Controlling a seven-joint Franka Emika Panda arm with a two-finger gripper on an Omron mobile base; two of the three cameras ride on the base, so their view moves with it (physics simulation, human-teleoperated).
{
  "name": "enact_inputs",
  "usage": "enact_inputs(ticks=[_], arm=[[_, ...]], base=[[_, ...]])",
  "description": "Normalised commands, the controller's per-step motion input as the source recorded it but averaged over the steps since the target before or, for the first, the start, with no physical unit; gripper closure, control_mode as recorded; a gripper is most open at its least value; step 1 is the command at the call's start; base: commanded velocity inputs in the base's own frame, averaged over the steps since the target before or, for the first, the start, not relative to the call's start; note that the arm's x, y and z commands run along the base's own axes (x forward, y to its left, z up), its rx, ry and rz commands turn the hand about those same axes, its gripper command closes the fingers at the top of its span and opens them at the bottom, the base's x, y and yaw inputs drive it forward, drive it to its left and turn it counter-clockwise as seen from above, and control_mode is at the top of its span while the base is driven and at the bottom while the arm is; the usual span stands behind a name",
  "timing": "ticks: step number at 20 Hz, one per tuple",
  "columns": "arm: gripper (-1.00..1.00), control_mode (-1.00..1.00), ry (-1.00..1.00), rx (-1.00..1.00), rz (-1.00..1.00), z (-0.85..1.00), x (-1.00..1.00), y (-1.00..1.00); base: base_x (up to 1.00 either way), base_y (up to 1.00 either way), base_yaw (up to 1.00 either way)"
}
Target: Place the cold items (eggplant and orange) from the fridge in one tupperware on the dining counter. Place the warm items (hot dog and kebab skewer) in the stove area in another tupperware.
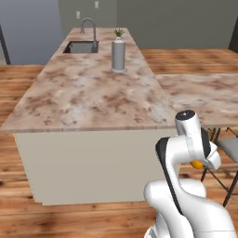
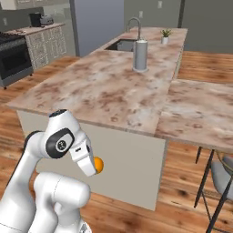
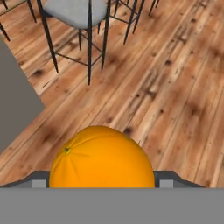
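Note:
The bright orange (image 3: pixel 102 156) sits between my fingers, bulging large at the bottom of the hand view; my gripper (image 3: pixel 102 181) is shut on it. From the base cameras the orange (image 2: pixel 98 165) peeks out under the white hand, low and in front of the dining counter's grey side, and shows as an orange patch (image 1: pixel 197 164) beside the wrist. The dining counter (image 1: pixel 93 90) of pinkish-tan marble stretches ahead, well above the hand. The hand points down at the wooden floor.
On the counter stand a grey cylinder (image 1: pixel 118 55) with a small plant behind it and a sink (image 1: pixel 81 46) with a faucet. Black-legged stools (image 3: pixel 78 13) stand on the wood floor to the right. A dark stove (image 2: pixel 13 59) is far left.

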Motion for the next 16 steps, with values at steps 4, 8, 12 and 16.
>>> enact_inputs(ticks=[4,8,12,16], arm=[[1.00,1.00,0.00,0.00,0.00,0.00,0.00,0.00],[1.00,1.00,0.00,0.00,0.00,0.00,0.00,0.00],[1.00,1.00,0.00,0.00,0.00,0.00,0.00,0.00],[1.00,1.00,0.00,0.00,0.00,0.00,0.00,0.00]], base=[[0.00,-1.00,0.00],[0.00,-1.00,0.00],[0.00,-1.00,0.00],[0.00,-1.00,0.00]])
